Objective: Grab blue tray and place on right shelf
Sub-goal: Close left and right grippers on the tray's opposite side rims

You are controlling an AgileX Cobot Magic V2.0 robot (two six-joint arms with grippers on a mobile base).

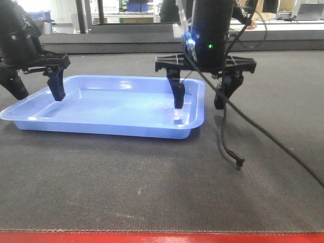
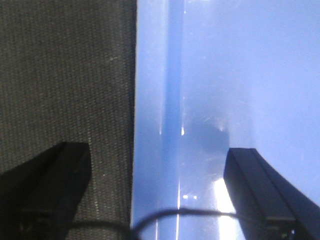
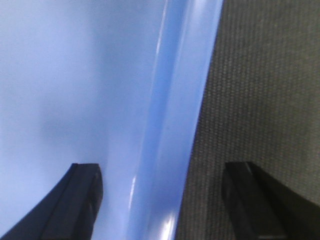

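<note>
The blue tray (image 1: 116, 106) lies flat on the dark grey mat. My left gripper (image 1: 38, 93) is open and straddles the tray's left rim (image 2: 155, 100), with one finger (image 1: 57, 87) inside the tray and the other outside over the mat. My right gripper (image 1: 200, 104) is open too and straddles the right rim (image 3: 180, 100). Its inner finger (image 1: 178, 95) stands in the tray and its outer finger (image 1: 224, 93) is off to the side. In both wrist views the rim runs between the spread fingers without touching either one. The right shelf is out of view.
A black cable (image 1: 230, 136) hangs from the right arm, and its end rests on the mat to the right of the tray. The table's red front edge (image 1: 162, 238) runs along the bottom. Benches and clutter stand far behind.
</note>
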